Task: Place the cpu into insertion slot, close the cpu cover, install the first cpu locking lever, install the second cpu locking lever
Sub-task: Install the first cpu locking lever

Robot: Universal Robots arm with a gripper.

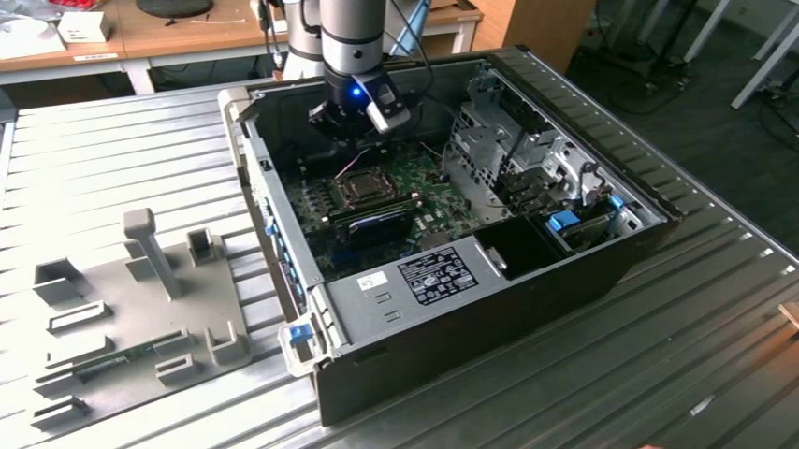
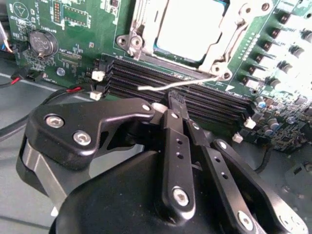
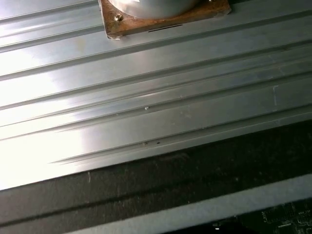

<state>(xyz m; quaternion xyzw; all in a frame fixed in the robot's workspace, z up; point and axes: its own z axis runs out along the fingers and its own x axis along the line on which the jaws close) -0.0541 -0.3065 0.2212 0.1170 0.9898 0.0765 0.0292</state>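
Note:
In the exterior view my gripper (image 1: 355,129) hangs inside the open computer case, just above the insertion slot (image 1: 362,187) on the green board. The second wrist view shows the cpu (image 2: 190,24) lying in the slot, its pale silver top showing. The shiny cpu cover (image 2: 228,36) lies flat around it as a frame. A thin silvery locking lever (image 2: 151,87) sticks out sideways from the socket's corner over the black memory slots. My gripper (image 2: 175,101) is shut, its black fingertips (image 2: 171,114) right at this lever. Whether they touch it I cannot tell.
Long black memory slots (image 2: 146,73) run beside the socket, and a coin battery (image 2: 41,43) sits further off. A drive cage (image 1: 525,159) and case walls hem the board in. A grey fixture plate (image 1: 138,309) lies on the ribbed metal table (image 3: 146,97).

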